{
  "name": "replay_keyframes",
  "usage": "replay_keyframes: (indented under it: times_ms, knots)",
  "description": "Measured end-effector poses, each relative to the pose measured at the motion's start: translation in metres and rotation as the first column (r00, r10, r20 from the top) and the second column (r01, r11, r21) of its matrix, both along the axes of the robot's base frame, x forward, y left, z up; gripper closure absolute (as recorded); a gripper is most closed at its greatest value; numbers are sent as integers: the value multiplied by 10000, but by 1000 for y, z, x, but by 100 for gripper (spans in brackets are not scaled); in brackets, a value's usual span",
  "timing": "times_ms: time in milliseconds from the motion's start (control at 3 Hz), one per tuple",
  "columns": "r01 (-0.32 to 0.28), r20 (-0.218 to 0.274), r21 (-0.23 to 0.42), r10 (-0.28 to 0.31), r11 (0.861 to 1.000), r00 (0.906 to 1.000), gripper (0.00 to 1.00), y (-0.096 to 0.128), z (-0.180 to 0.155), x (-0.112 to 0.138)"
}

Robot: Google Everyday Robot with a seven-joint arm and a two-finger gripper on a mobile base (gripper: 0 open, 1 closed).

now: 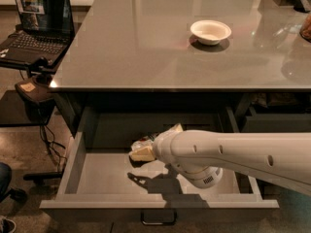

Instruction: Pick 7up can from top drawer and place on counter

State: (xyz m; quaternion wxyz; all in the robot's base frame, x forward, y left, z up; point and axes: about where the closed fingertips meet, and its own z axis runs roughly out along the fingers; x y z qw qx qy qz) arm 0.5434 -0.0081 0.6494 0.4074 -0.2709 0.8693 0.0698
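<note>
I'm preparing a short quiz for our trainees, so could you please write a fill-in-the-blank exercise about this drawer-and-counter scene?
1. The claw is down inside the top drawer, which is ____, not shut.
2. On the counter sits a single white ____.
3. Beside the counter, on a separate low stand, is an opened ____ with a lit screen.

Missing words: open; bowl; laptop.

No words or numbers can be read here. The small dark label (pixel 208 180) on the arm (pixel 243 152) cannot be read. The gripper (pixel 143 153) is inside the top drawer (pixel 97 176).
</note>
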Motion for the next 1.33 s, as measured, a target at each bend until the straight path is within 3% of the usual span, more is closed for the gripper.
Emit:
replay_keyframes:
  times_ms: [333, 667, 1000, 1333]
  knots:
    - [-26, -136, 37, 26, 10000, 9999, 0, 3, -5, -1]
    - [-203, -1022, 376, 241, 9991, 9945, 0, 32, -34, -11]
    - [-203, -1021, 376, 241, 9991, 9945, 0, 32, -34, -11]
    - [-204, -1021, 376, 241, 9991, 9945, 19, 32, -34, -11]
